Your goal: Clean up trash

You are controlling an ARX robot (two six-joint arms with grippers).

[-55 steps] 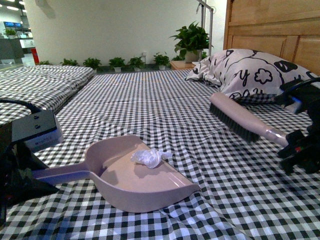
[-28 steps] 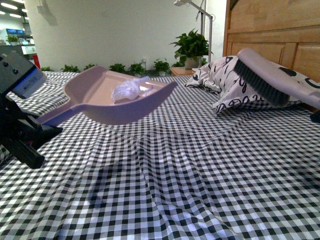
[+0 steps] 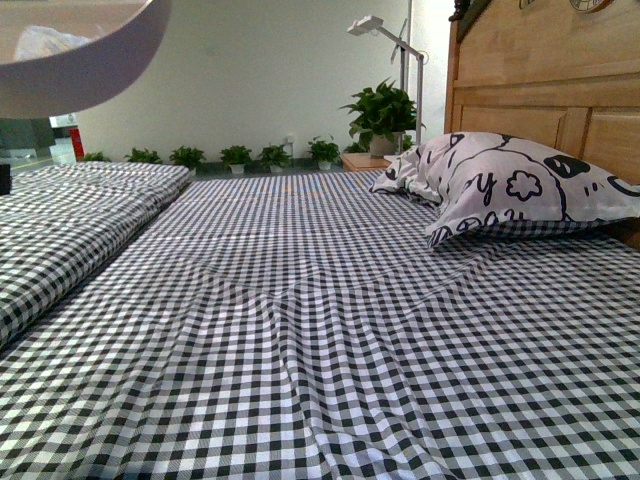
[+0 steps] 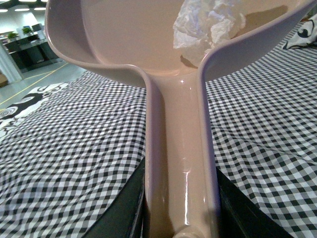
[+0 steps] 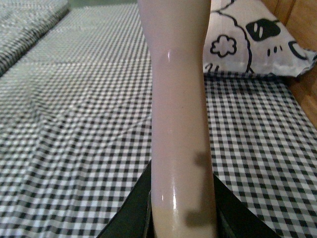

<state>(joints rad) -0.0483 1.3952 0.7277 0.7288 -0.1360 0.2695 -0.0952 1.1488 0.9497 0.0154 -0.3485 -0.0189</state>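
Pink dustpan (image 3: 85,60) raised high at the upper left corner of the front view, only its curved underside and rim visible there, well above the checked bedsheet (image 3: 320,330); a bit of the trash (image 3: 45,40), white and crumpled, seen over the rim inside the pan

In the left wrist view, same dustpan (image 4: 124,39) seen along its handle (image 4: 181,163); crumpled white trash (image 4: 208,25) lying in the pan near the place where the handle begins, touching the pan wall on one side; left gripper (image 4: 181,218) with dark fingers (image 4: 124,208) on both sides of the handle, pressed against it, so clamped on the dustpan handle; checked sheet (image 4: 74,148) below, apart from the pan

In the right wrist view, a long pink brush handle (image 5: 181,109) running away from the camera, bristles not visible; right gripper (image 5: 181,218) with dark fingers (image 5: 133,213) close on both sides of this handle, closed around it; checked sheet (image 5: 74,124) under it, not touching

Neither arm visible in the front view; white pillow (image 3: 520,185) with black cartoon prints lying at the right against the wooden headboard (image 3: 540,80); also pillow (image 5: 247,34) in the right wrist view; row of small green plants (image 3: 240,155) along the far wall, a bigger plant (image 3: 380,105) beside a white lamp (image 3: 385,30)
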